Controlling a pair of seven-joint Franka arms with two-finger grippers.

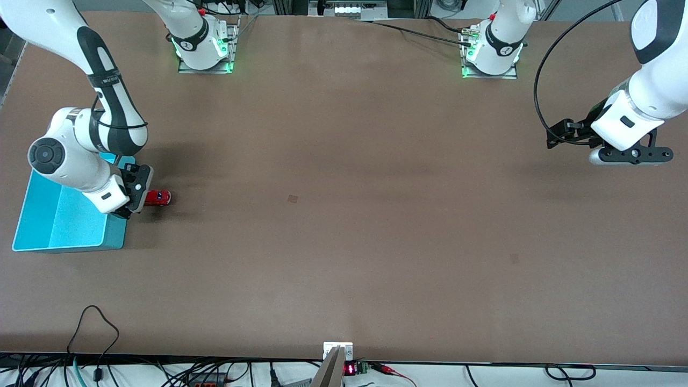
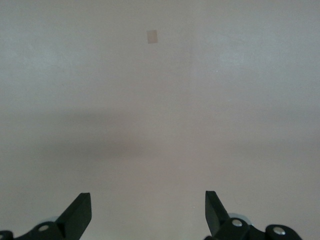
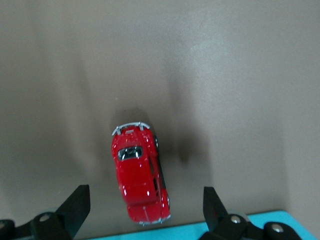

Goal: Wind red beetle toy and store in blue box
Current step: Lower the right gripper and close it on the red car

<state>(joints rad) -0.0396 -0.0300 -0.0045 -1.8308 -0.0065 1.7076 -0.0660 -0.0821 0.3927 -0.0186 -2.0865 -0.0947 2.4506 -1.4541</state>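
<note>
— How much of the box point(image 1: 64, 228) shows?
— The right arm covers its corner at about eleven o'clock, in the front view.
— The toy point(image 1: 158, 198)?
— The right gripper point(image 1: 135, 200) hides one end.
— The right wrist view?
— Only a strip of the box at six o'clock.

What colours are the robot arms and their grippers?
Both arms are glossy white with rounded shells and black bands at the joints. Each base glows green. The right gripper and left gripper are black, with pointed black fingers. A black cable loops by the left arm.
</note>
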